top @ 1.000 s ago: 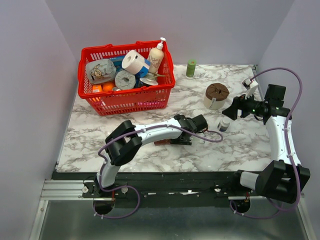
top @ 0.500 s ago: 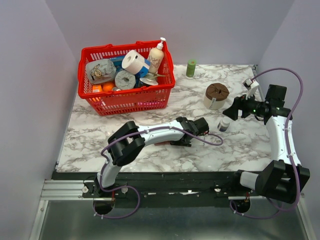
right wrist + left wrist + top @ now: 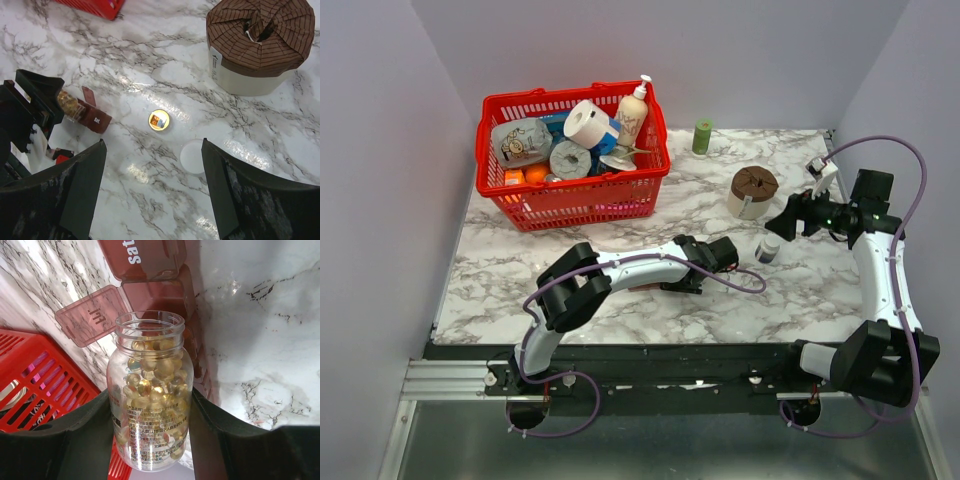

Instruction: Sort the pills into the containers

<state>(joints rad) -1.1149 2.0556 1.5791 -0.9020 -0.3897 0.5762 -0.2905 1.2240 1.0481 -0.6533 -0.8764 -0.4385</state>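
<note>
Pills (image 3: 152,370), amber and rounded, fill a clear bottle (image 3: 150,405) almost to the neck. The left pincer (image 3: 150,440) clamps that bottle by its body, one finger on each side. The bottle has no cap, and its mouth points at the pill organiser (image 3: 165,295), a maroon strip lying on the bench (image 3: 800,290) near its middle. One of its lids is flipped open, the one marked "Fri". The bottle hides part of the open well, so I cannot tell whether any pill has landed yet.

I judge the step in hand to be the pour. The next move calls for a slow tilt with the mouth kept over one well, since a bottle this full could let out a rush of pills.

The left arm reaches from its base across to the bench's centre, elbow bent and wrist low beside the organiser. The red basket (image 3: 570,205) stands behind it.

The right arm is raised at the right side. The right pincer (image 3: 155,200) is spread wide and empty above a white-capped bottle (image 3: 192,156) and a small yellow disc (image 3: 159,120). A paper-topped tub (image 3: 257,45) stands nearby.
</note>
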